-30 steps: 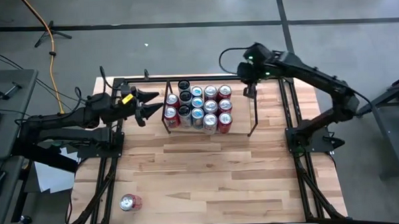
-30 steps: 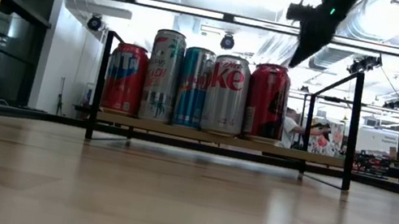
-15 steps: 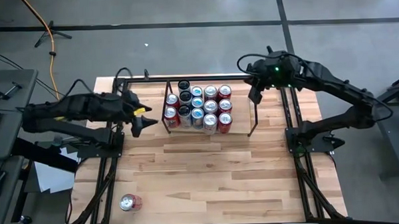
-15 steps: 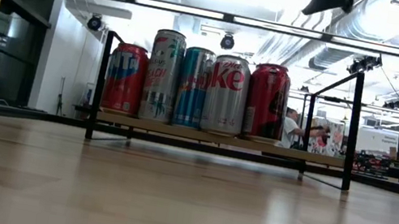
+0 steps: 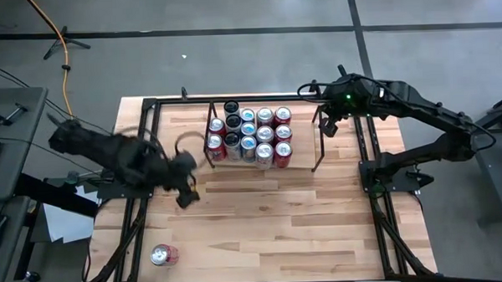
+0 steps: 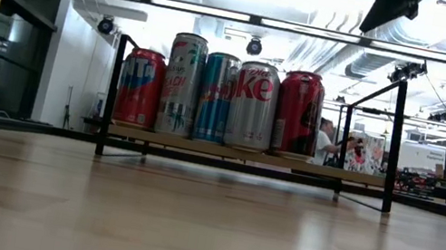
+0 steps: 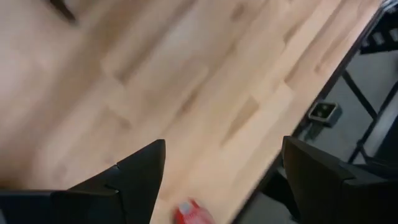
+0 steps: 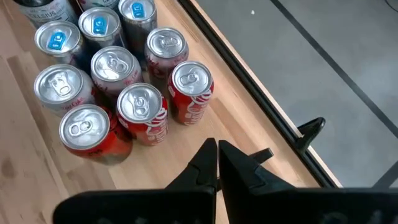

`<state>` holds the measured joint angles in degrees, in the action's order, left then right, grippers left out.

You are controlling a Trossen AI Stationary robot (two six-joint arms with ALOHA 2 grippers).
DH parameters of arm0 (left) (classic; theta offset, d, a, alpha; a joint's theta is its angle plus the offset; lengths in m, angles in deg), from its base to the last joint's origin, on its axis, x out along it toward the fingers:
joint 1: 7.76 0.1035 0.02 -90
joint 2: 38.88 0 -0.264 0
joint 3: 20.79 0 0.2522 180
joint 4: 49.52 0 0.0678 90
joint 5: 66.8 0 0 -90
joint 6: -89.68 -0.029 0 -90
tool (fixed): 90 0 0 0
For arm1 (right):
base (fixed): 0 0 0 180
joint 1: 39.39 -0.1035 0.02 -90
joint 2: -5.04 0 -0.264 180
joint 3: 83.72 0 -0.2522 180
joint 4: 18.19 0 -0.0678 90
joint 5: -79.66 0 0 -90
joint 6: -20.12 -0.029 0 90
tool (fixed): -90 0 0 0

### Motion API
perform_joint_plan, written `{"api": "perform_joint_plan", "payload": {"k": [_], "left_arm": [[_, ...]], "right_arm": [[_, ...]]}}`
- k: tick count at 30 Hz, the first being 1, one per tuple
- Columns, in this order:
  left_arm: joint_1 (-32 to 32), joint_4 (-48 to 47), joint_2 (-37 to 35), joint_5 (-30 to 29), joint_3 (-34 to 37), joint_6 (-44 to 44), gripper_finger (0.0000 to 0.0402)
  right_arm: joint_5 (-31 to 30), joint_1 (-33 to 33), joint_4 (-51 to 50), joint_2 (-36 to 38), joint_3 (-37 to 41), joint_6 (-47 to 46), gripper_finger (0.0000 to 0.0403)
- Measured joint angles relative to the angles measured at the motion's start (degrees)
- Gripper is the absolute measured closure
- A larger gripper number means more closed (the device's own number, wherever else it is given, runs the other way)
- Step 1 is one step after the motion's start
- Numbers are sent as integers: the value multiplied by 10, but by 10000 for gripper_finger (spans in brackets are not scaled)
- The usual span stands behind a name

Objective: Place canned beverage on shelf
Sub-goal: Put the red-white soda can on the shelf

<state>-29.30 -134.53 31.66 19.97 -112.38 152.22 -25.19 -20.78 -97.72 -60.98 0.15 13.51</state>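
A red can point(image 5: 163, 255) stands upright and alone near the table's near left corner; it also shows at the edge of the left wrist view point(image 7: 189, 213). The shelf point(image 5: 318, 147) of thin black rods stands at the table's far middle. Several cans point(image 5: 249, 134) stand upright in a block from its left end to past its middle, and they also show in the low view point(image 6: 219, 92). My left gripper point(image 5: 186, 193) is open and empty above the wood point(image 7: 224, 186), between the shelf and the lone can. My right gripper point(image 5: 327, 126) is shut and empty point(image 8: 217, 163), above the shelf's right end.
Black rail frames point(image 5: 138, 214) run along the table's left and right point(image 5: 370, 153) edges. Bare wood point(image 5: 279, 215) lies between the shelf and the near edge. A person point(image 6: 325, 143) shows in the room beyond the table.
My left gripper has swung away from the shelf's left side toward the table's near edge and the lone red can, and has left the low view. My right gripper has gone up and a little toward the table's right edge. The cans have stayed in place.
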Motion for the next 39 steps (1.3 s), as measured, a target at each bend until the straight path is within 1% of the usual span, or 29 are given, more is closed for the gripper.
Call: {"api": "perform_joint_plan", "payload": {"k": [7,12,14,16,21,24,30,32,34,37,39], "left_arm": [[-156,-1,92,30,-29,252,126],[-266,-18,141,47,-37,434,126],[-300,-18,159,48,-37,491,126],[-325,-19,175,58,-37,529,126],[-367,-18,213,79,-35,575,126],[-380,-19,230,76,-35,578,126],[-380,-20,248,47,-34,558,126],[-379,-8,249,52,-19,555,126],[-379,2,246,73,0,558,126],[-380,-6,245,86,16,559,126],[-379,-5,249,75,25,558,126]], "right_arm": [[2,0,0,0,0,22,403],[10,0,0,0,0,26,403],[22,0,0,0,0,26,403],[31,0,0,0,0,26,403],[35,0,0,0,0,27,403],[35,0,0,0,0,26,403],[35,0,0,0,0,26,403],[35,0,0,0,0,26,403],[35,0,0,0,0,26,403],[35,0,0,0,0,21,403],[35,0,0,0,0,14,403]]}}
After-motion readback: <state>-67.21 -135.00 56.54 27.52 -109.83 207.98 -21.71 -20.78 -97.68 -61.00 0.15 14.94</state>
